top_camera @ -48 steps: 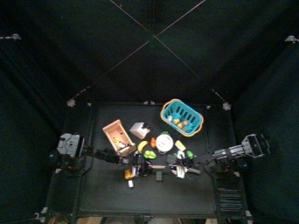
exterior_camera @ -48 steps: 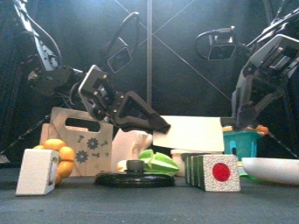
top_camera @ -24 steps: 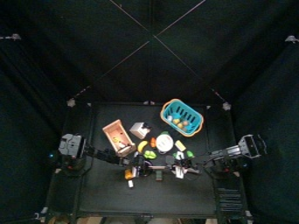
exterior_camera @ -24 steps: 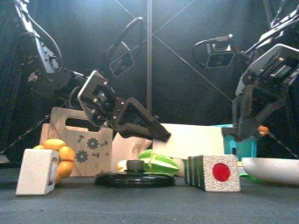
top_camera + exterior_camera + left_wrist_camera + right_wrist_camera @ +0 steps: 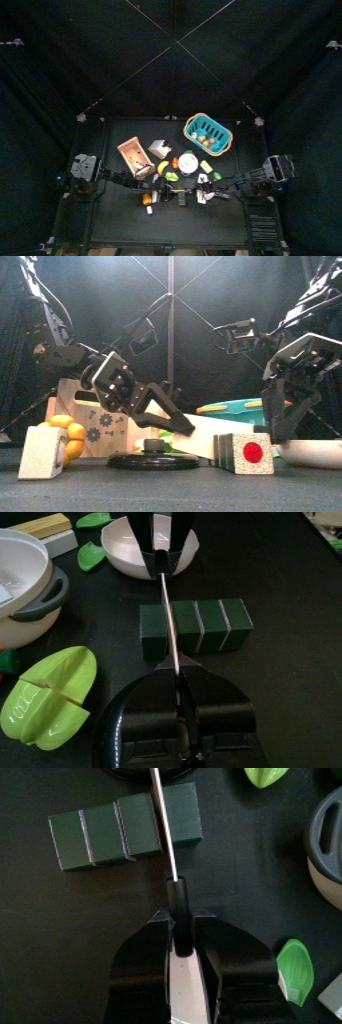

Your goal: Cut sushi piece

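Left wrist view shows left gripper [image 5: 175, 727] clenched on a knife [image 5: 166, 602] over the sushi roll [image 5: 198, 622] at centre frame; right gripper [image 5: 178, 983] grips the same knife's handle; press along one seam squarely.

I see a matt dark-green sushi roll [image 5: 197, 622] on a dull black tabletop [image 5: 287, 672], a thin shiny metal-looking blade [image 5: 164, 828] over it, and a glossy white bowl [image 5: 150, 547] — smooth, plastic-looking, like the lime-green piece [image 5: 47, 697].
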